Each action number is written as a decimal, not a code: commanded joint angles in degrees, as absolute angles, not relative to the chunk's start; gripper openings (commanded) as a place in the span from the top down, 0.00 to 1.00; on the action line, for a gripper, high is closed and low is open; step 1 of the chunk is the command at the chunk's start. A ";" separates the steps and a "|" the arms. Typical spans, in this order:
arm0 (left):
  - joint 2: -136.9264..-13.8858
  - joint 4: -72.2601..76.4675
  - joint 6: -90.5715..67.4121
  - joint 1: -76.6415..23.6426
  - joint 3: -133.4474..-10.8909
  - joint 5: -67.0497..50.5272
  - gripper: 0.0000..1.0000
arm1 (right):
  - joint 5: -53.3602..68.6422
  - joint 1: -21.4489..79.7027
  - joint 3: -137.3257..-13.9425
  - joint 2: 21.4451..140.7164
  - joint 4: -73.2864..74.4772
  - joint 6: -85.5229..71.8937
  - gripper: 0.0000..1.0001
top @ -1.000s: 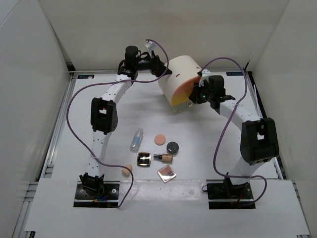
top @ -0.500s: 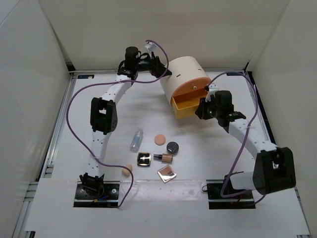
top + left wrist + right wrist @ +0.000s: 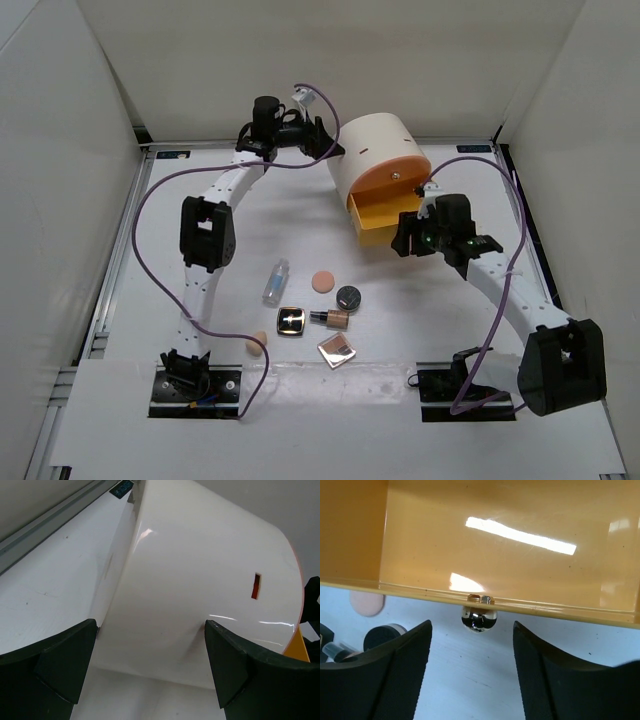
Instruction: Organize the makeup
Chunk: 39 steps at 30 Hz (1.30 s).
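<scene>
The makeup lies in a group on the table: a clear little bottle [image 3: 275, 282], a peach round puff [image 3: 323, 280], a round black compact [image 3: 348, 296], a square mirrored compact [image 3: 291, 320], a foundation bottle [image 3: 332, 318], a second square compact [image 3: 338, 349] and a beige egg sponge [image 3: 257, 345]. My right gripper [image 3: 405, 240] is open and empty, just in front of the chrome knob [image 3: 478, 619] of the pulled-out orange drawer [image 3: 510, 545]. My left gripper [image 3: 150, 625] is open, with its jaws at the left side of the cream cylinder box [image 3: 200, 590].
The cream cylinder box [image 3: 375, 155] lies at the back centre with its orange drawer [image 3: 378, 218] open toward the makeup. The drawer looks empty inside. The puff [image 3: 366, 604] and the black compact [image 3: 382, 635] show at the left of the right wrist view. White walls surround the table.
My right arm has drawn back toward the near right and pulled the orange drawer out of the box. The left gripper has stayed at the box. The makeup has not moved.
</scene>
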<state>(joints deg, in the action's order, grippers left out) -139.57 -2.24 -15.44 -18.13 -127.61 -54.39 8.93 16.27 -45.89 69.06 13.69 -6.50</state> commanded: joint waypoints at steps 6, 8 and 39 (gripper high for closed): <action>-125.87 -10.54 -12.22 -13.98 -122.88 -42.90 0.02 | 10.11 17.93 -49.92 65.05 21.61 -4.23 0.01; -122.71 -13.86 -11.61 -12.58 -119.20 -38.86 0.02 | 8.97 18.98 -50.62 63.64 23.90 -3.34 0.01; -44.91 -54.48 -36.29 -17.93 -49.22 7.20 0.02 | -2.09 61.52 -55.99 91.57 10.55 13.97 0.21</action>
